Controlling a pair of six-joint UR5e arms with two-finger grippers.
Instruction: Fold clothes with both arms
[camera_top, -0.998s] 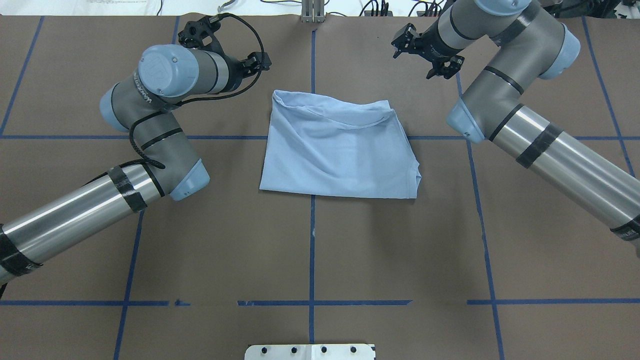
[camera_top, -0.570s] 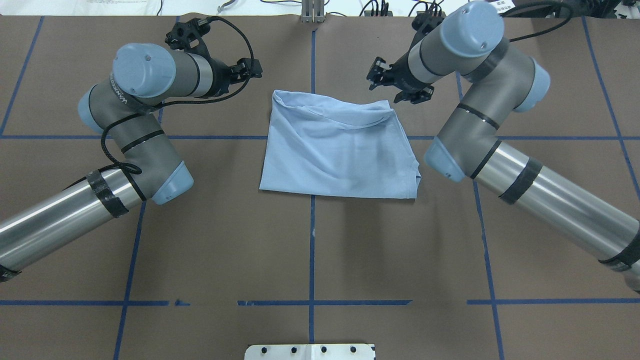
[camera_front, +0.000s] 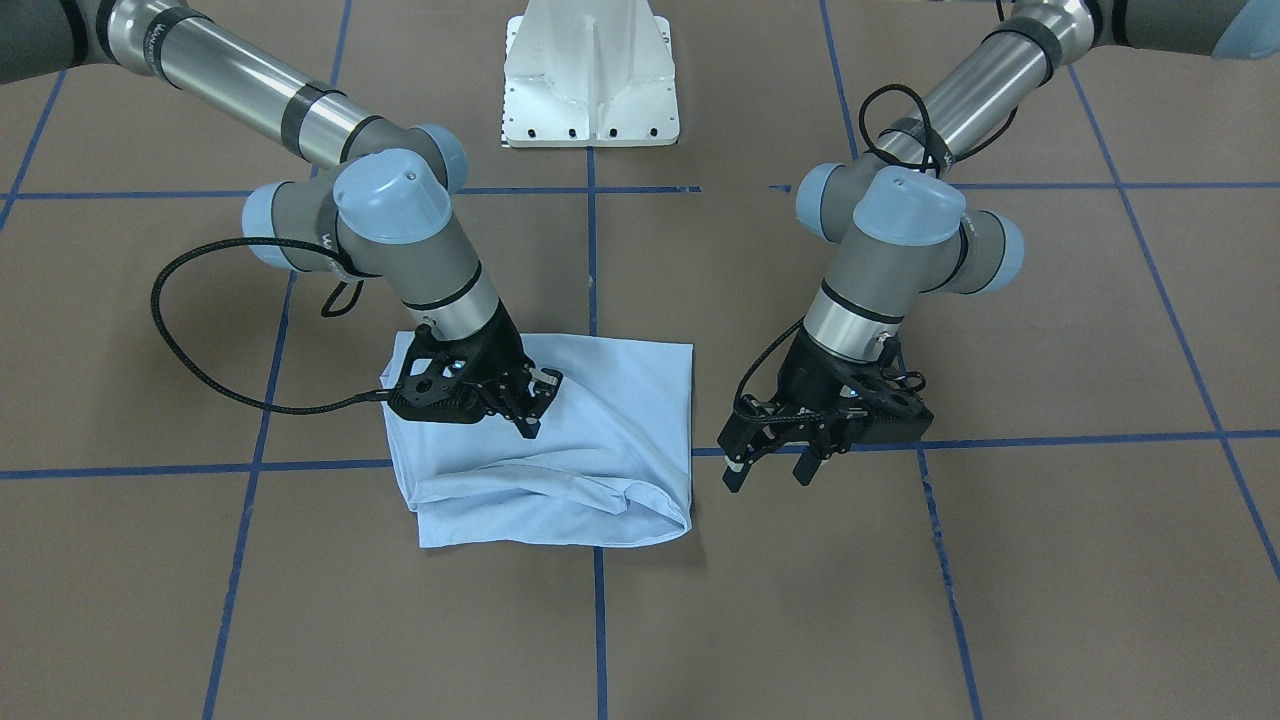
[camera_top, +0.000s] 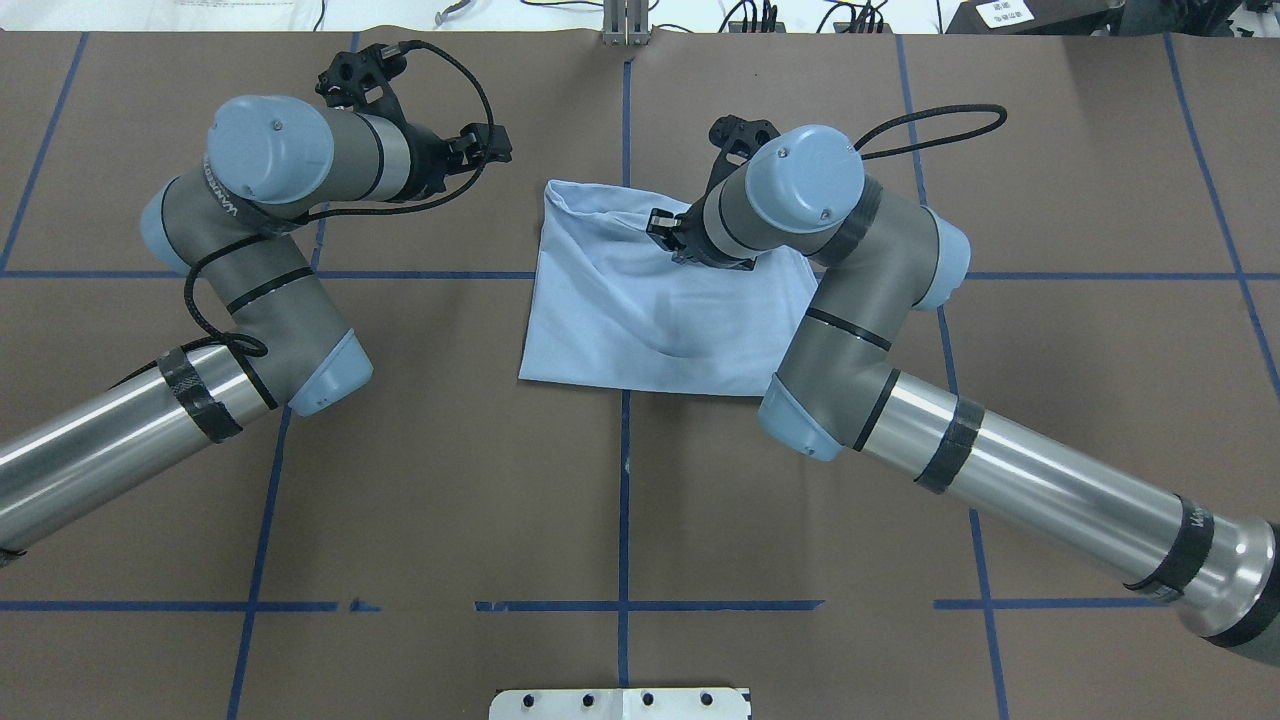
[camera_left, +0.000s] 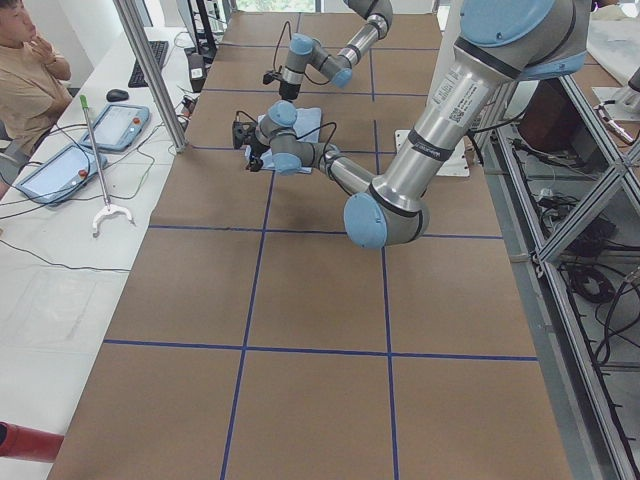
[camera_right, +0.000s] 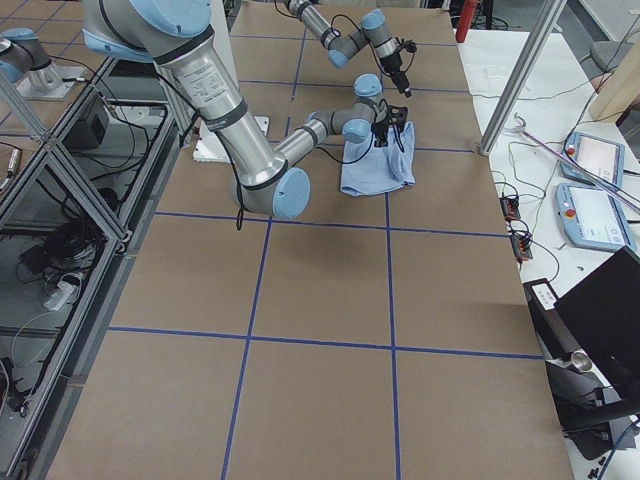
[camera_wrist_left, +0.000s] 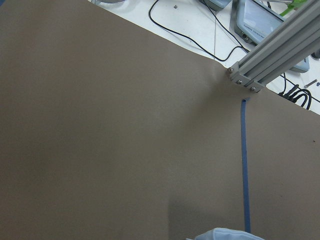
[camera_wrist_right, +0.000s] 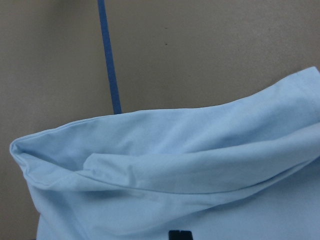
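The clothes are one light blue T-shirt, lying folded into a rough rectangle on the brown table, its far edge loosely rolled over. My right gripper hangs over the shirt's far middle part, right above the rolled edge. Its fingers are shut. Whether they touch the cloth I cannot tell. My left gripper is open beside the shirt's far left corner, clear of the cloth, over bare table. A sliver of the shirt shows at the bottom of the left wrist view.
Blue tape lines cross the brown table cover. The white pedestal base stands at the near edge. An aluminium post rises at the far edge. A seated person and tablets are beyond it.
My right arm has swung in from the far right and now has its gripper over the shirt's far edge. The left arm has drawn back slightly to the left. The shirt has not moved.
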